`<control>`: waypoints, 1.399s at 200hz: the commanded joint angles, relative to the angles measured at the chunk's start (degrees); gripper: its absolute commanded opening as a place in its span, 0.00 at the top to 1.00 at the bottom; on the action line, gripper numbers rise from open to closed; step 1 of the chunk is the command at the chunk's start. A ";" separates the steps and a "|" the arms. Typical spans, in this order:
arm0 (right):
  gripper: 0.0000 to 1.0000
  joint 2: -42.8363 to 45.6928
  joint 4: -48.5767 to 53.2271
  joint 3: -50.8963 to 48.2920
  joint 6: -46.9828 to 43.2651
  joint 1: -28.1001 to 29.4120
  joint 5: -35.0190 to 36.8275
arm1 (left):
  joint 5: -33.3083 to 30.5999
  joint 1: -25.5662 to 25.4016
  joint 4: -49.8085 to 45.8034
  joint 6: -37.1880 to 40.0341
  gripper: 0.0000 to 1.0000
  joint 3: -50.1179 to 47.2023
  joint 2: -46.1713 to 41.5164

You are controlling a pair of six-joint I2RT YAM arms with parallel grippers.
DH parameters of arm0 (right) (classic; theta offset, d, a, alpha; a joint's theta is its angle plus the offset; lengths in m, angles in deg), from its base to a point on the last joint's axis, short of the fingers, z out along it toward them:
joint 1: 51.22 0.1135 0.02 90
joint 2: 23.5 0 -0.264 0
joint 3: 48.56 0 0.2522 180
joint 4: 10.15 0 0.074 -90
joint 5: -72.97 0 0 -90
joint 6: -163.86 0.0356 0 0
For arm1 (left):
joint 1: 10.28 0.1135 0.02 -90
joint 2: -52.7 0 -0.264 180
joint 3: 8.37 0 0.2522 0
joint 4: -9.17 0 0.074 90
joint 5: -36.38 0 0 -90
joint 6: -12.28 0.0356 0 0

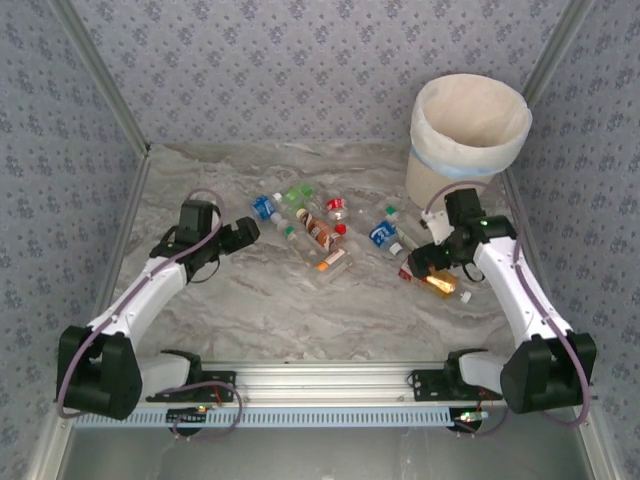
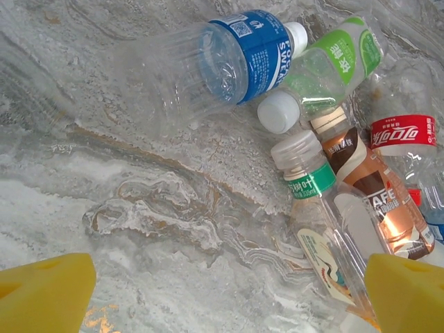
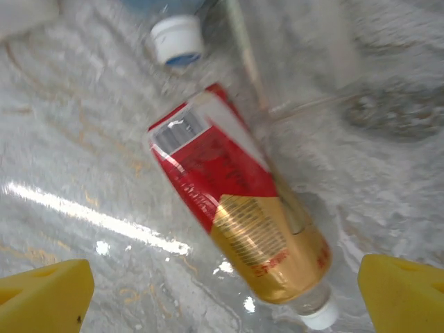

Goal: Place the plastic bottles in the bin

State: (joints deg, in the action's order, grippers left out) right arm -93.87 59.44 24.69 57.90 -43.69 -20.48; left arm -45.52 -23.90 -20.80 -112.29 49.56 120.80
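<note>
The plastic bottles (image 1: 315, 230) lie scattered on their sides in the middle of the marbled grey surface (image 1: 280, 300), all of them outside the bin (image 1: 432, 180). The bin stands upright in the upper right of the overhead view, against the floral-patterned wall. It is round and cream-white, and its thin white liner bag (image 1: 470, 140) folds over the rim, with a pale blue band below.

The left tool (image 1: 245, 232) hangs just left of the cluster, its jaws spread wide with nothing between them. In its wrist view the yellow pads (image 2: 45, 291) sit in the lower corners. Ahead lie a clear ribbed bottle with a blue label (image 2: 236, 59) at the top and a green-labelled bottle (image 2: 333, 66) just beside it. At the right are a brown coffee bottle (image 2: 374, 194), a red-labelled bottle (image 2: 402, 135) and a clear bottle with a green neck band (image 2: 309, 180).

The right tool (image 1: 420, 258) hovers at centre right over a red-and-gold bottle (image 1: 440, 283) that lies apart from the main cluster. Its jaws are likewise fully apart, gripping nothing. Its slightly blurred wrist view shows that glossy bottle (image 3: 243, 222) lying diagonally between the pads (image 3: 41, 295), with its white cap at lower right. Another white cap (image 3: 177, 38) shows at the top.
</note>
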 commanded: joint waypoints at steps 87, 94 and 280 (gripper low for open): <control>0.00 -12.96 -4.92 -4.31 -7.59 4.50 11.48 | -4.09 -0.35 4.61 -0.72 0.01 -3.25 -3.73; 0.00 -14.13 -5.52 -4.51 -8.38 4.50 12.19 | -4.18 -0.35 4.48 -0.70 0.01 -3.24 -3.79; 0.42 -11.61 -16.23 -13.00 -13.00 12.74 10.18 | -6.34 -0.34 4.16 -2.57 0.01 -3.93 -4.11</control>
State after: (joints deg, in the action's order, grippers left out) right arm -109.06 43.14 11.75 45.48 -31.29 -9.33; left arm -50.70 -23.90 -17.65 -113.89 45.93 117.78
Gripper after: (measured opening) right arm 0.647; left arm 0.994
